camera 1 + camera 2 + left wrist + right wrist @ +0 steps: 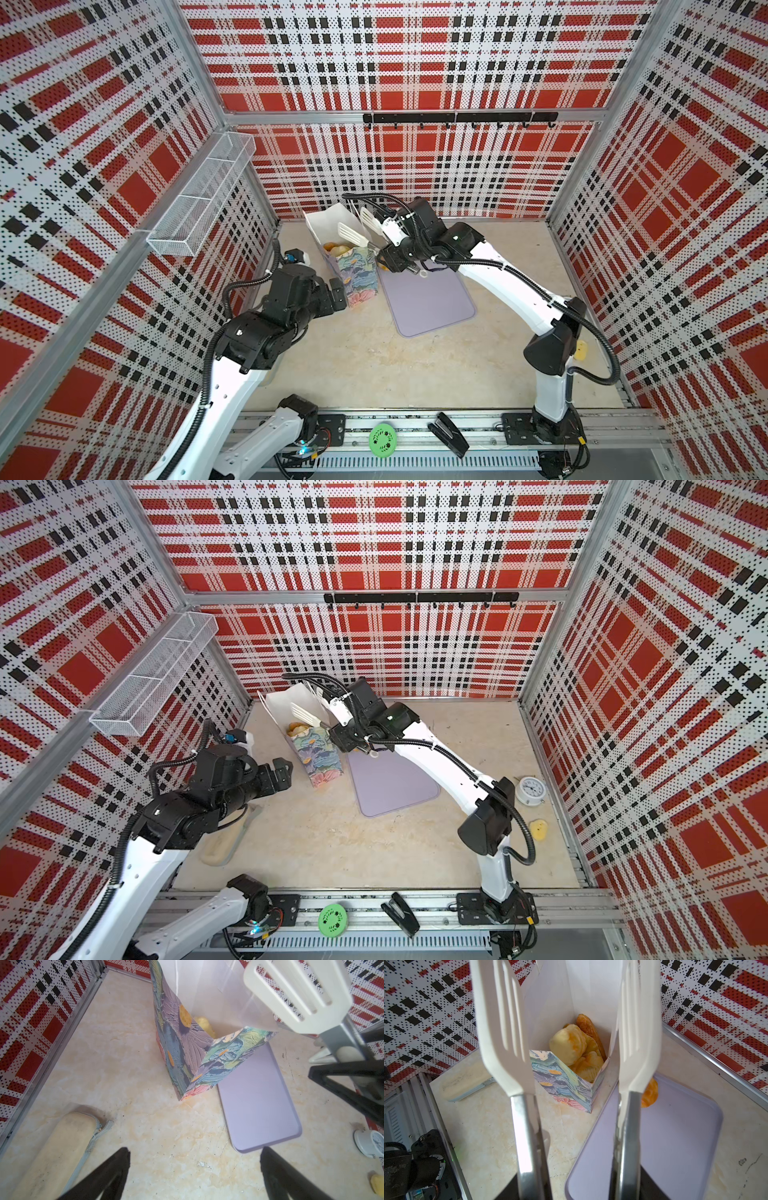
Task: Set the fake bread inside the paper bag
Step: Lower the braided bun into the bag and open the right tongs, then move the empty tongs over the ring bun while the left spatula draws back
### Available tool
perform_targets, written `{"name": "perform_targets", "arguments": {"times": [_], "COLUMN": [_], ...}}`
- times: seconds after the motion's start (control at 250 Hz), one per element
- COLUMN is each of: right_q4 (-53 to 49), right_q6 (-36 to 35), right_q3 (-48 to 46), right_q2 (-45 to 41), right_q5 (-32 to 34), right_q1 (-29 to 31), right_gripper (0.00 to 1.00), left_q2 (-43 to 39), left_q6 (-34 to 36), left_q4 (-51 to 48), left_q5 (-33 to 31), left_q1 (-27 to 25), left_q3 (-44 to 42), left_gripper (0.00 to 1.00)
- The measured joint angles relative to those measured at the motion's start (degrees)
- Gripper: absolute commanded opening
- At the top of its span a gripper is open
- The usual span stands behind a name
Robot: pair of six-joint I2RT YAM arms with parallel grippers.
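- My right claw (387, 257) is clamped on a pair of white tongs (502, 1043). The blades stand apart with nothing between them, hanging over the mouth of the paper bag (359, 276).
- Left claw (194, 1149) is wide and empty. It's parked just beside the bag, which sits at about its 3 o'clock in both top views.
- Most of the bread (577, 1047) is piled inside the bag, golden lumps showing above the low front edge.
- One orange pastry (651, 1093) is outside, on the lilac tray (432, 299) close against the bag's corner. In a top view it's roughly 4 o'clock from the tong tips, tucked under the right claw.
- I reckon that's what the next grab hinges on: the tongs need to come off the bag toward 4 o'clock and go down. The right arm is by far the nearer one, since the left has the bag in its way.
- Long axis of that pastry — can't tell, a blade hides half of it.
- There's a yellow lump (539, 829) out past the tray's 4 o'clock, near the right arm. Can't tell if it's bread.
- Writing: nothing readable. The bag has only painted flowers, and the small clock (532, 789) has numerals too tiny to make out.
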Motion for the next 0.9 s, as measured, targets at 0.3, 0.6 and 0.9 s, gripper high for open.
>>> {"name": "perform_targets", "arguments": {"times": [0.3, 0.6, 0.9], "right_q4": [0.7, 1.6, 2.3], "right_q6": [-0.9, -0.8, -1.2], "right_q3": [-10.2, -21.2, -24.4], "right_q2": [-10.7, -13.0, -7.9], "right_q5": [3.7, 5.6, 5.3], "right_q1": [-2.5, -10.2, -14.2], "right_gripper": [0.56, 0.55, 0.53], "left_q2": [-0.8, -1.2, -1.0], "left_q6": [-3.7, -7.8, -11.2], "left_q4": [0.1, 0.4, 0.8], "left_q5": [-5.9, -9.7, -11.6], "left_q1": [-7.4, -13.6, -17.1], "left_q3": [-3.1, -6.1, -10.6], "left_gripper": [0.99, 0.99, 0.99]}}
